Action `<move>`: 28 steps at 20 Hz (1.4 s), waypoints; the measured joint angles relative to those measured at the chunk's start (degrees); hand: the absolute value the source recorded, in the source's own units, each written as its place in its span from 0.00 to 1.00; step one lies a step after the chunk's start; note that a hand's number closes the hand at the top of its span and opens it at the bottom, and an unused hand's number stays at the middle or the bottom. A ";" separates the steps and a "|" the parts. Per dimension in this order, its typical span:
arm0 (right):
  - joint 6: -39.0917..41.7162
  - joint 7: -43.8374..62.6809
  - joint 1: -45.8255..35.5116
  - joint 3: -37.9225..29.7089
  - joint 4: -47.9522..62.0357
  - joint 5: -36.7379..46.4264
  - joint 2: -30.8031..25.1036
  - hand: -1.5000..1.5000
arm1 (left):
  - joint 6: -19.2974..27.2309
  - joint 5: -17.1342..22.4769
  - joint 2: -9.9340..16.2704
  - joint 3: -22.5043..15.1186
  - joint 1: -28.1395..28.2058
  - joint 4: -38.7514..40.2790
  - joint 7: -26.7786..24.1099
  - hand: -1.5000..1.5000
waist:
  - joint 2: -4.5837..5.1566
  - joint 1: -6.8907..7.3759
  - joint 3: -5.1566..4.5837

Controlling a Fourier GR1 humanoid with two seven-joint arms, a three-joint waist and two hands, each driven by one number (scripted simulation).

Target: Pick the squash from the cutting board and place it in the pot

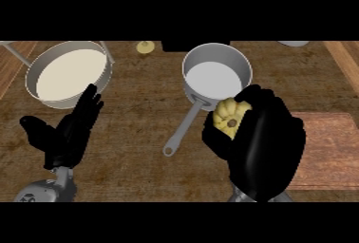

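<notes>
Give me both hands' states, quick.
Left hand: open, fingers straight, holding nothing.
Right hand: shut on the squash, near the pot.

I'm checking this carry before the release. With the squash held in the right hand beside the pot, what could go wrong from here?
1. The squash in the right hand sits at the pot rim, not over its middle; released now, it may land outside.
2. The pot's handle lies just beside that hand, so a sideways move might knock the pot.

left hand point(70, 130): near left, open, fingers straight and pointing far, thumb spread left
right hand point(263, 142): near right, fingers and thumb curled in a grasp
</notes>
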 measured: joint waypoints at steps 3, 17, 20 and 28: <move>2.17 -0.21 -4.87 -0.34 -1.10 1.32 0.09 1.00 | -0.35 -0.01 0.09 -0.22 -0.71 0.02 0.47 0.50 | 0.25 1.04 0.03; 5.81 -0.55 -21.80 -16.10 11.83 -4.33 0.35 1.00 | -0.69 -0.68 -1.14 -1.66 -3.42 0.35 1.06 0.50 | 1.47 3.66 0.20; 5.17 -0.39 -23.71 -18.42 15.89 -5.73 0.38 1.00 | -0.68 -0.94 -1.59 -1.72 -3.44 1.24 0.14 0.50 | 1.62 3.68 0.23; 0.48 -0.31 -25.68 -23.93 26.39 -12.98 0.44 0.00 | -1.05 -0.97 -1.84 -1.67 -3.99 1.18 0.24 0.50 | 1.93 4.14 0.33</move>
